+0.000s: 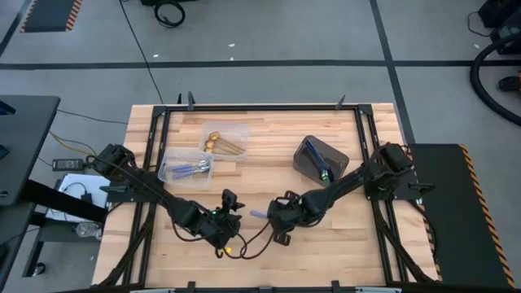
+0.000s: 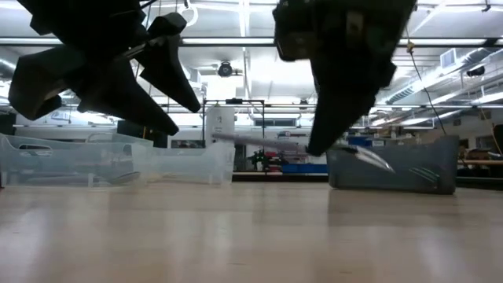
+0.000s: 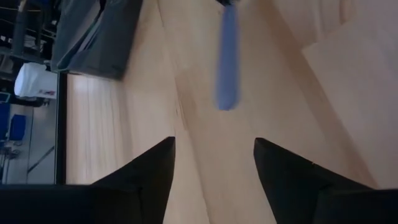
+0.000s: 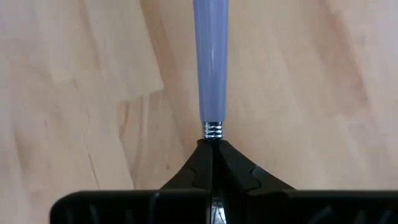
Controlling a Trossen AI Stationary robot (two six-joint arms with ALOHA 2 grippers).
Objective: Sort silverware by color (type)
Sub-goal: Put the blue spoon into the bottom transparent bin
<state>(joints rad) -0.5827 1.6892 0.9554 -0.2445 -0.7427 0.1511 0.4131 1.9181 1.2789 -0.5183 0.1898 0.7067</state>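
Toward the near edge of the bench (image 1: 326, 260), about midway along it, the two dark arms meet with their tips facing each other. The left arm reaches in low from the left edge, bent at the elbow, and its pincer (image 1: 232, 213) hangs well above the wood with the fingers (image 3: 149, 171) spread wide and nothing between them. Just beside it, the right arm stretches down from the right edge in a long diagonal, and the right pincer (image 1: 273, 215) is pressed together on the end of a spoon (image 1: 257, 214).

That spoon is held level, off the bench top, with its free end pointing at the gap of the left pincer. From the right wrist its handle (image 4: 210, 56) is a smooth, slim, pale blue-violet rod that widens a little away from the grip and ends in a small ribbed silver collar (image 4: 213, 130) right at the closed fingertips. The bowl is hidden inside the grip in that view; in the low view a shiny silver tip (image 2: 369, 157) pokes out behind the right pincer.

Farther back, left of centre, a clear plastic container (image 1: 186, 168) holds several blue-purple spoons (image 1: 191, 168). Just beyond it, touching or nearly so, a second clear container (image 1: 225, 140) holds gold spoons (image 1: 221, 146) lying together. Right of centre, well apart from both, a dark grey bin (image 1: 319, 157) sits turned at an angle, with a teal-handled piece (image 1: 325, 172) showing at its edge nearest the arms.
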